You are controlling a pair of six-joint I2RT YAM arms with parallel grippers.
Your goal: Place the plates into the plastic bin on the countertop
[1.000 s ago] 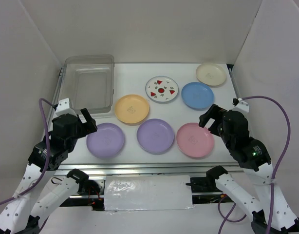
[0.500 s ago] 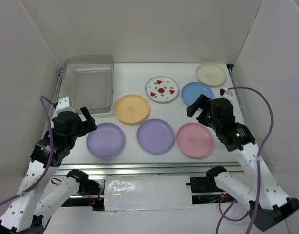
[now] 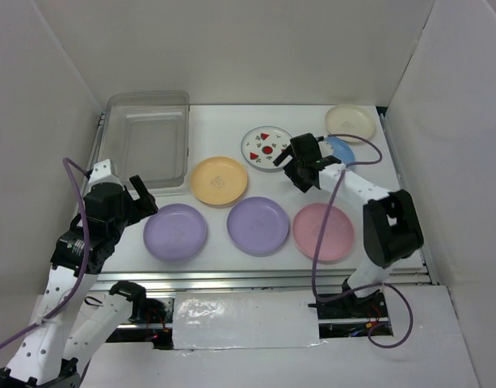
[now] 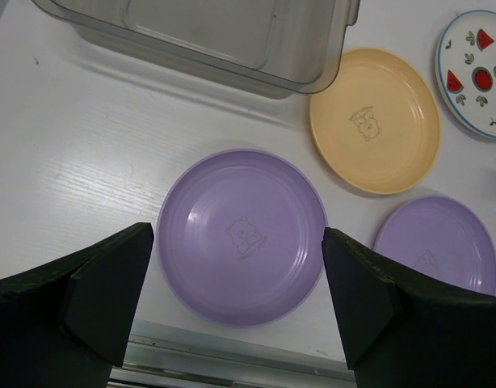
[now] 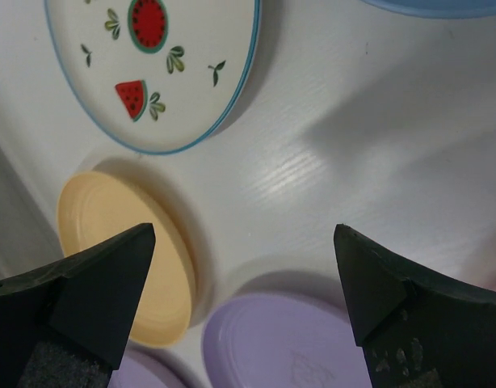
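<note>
Across white tabletop point(image 3: 224, 121): seven plates, all flat, none in plastic bin point(image 3: 149, 99) yet. Bin at far-left corner, nothing inside, just beyond yellow-orange plate point(image 3: 219, 179). Near row, L to R: lilac plate point(image 4: 241, 236), second lilac plate point(image 3: 258, 225), pink plate point(image 3: 323, 232). Further back: watermelon plate point(image 3: 260, 145), blue plate point(image 3: 342, 147) partly hidden under right arm point(image 3: 353, 180), cream plate point(image 3: 350, 122) at far right.

Left end effector point(image 3: 145, 200): released, grasping nothing, hovering above lilac plate w/ fingers spread to either side of it in wrist view. Right end effector point(image 5: 244, 234): likewise released, nothing held, hanging over bare tabletop betw. watermelon, yellow-orange & second lilac plates.

Looks like approach phase, first pick not yet made. For L side: skip rim-to-rim squeeze; shift toward one edge, tilt wrist, drop one finger inside rim & other outside, then pinch rim firmly. Expect slip on shallow smooth plastic, so close fully before lifting. Raise clear of bin wall, make short hop to bin, lower flat, keep to one end to leave room for stacking. For R side: commit to one plate, prob. watermelon, come in at nearest rim, avoid nudging blue plate w/ forearm. Keep arms well apart over bin; take turns.
</note>
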